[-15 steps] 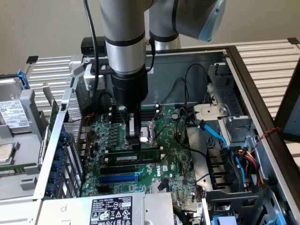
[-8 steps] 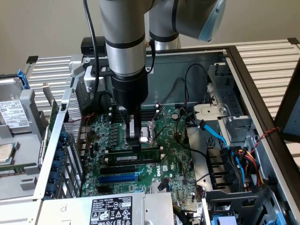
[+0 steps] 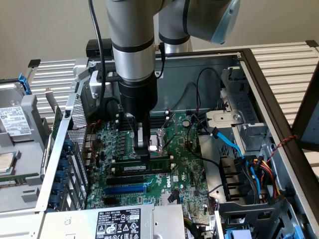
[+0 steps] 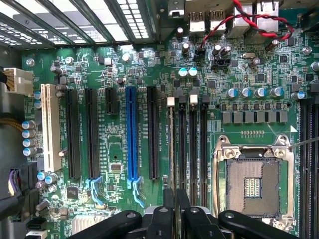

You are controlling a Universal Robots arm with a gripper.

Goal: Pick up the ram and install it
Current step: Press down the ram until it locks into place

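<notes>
Already the arm (image 3: 130, 50) reaches deep into the open computer case (image 3: 259, 99), low over the motherboard (image 3: 187, 164). Its gripper (image 3: 143, 149) is pinching the ram (image 3: 145, 167), which lies along a memory slot (image 4: 192, 149) beside the processor socket (image 4: 251, 184). Picking up looks done; whether the stick is fully seated, end clips latched, I cannot tell.

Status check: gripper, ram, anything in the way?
Gripper low over the memory slots, closed on the ram. Ram standing on edge along a slot, apparently in it; seating not clear. CPU socket alongside; nothing blocking.
</notes>
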